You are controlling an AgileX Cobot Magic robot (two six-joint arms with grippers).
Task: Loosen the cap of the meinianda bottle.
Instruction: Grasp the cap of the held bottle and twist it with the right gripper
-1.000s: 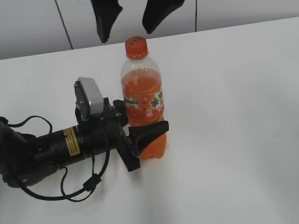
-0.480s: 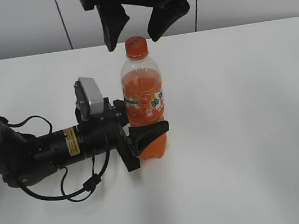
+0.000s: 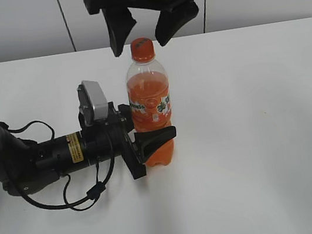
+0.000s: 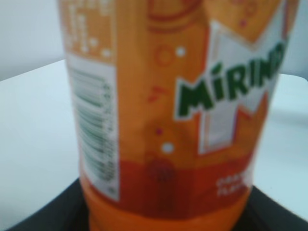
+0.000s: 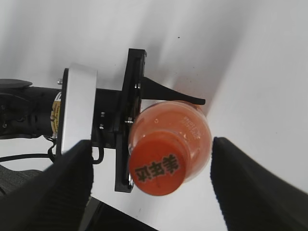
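The meinianda bottle (image 3: 151,109) stands upright on the white table, full of orange drink, with its orange cap (image 3: 141,48) on. My left gripper (image 3: 151,144) lies low on the table and is shut on the bottle's lower body; the label (image 4: 192,96) fills the left wrist view. My right gripper (image 3: 141,29) hangs open just above the cap, one finger on each side, not touching it. In the right wrist view the cap (image 5: 156,167) with dark print sits between the two black fingers (image 5: 250,183).
The white table (image 3: 266,135) spreads around the bottle. The left arm's black body and cables (image 3: 38,162) lie on the table to the bottle's left. A grey panelled wall (image 3: 11,27) stands behind.
My right gripper has come down from above, so its open fingers now flank the cap's top. The bottle and left gripper have not moved.
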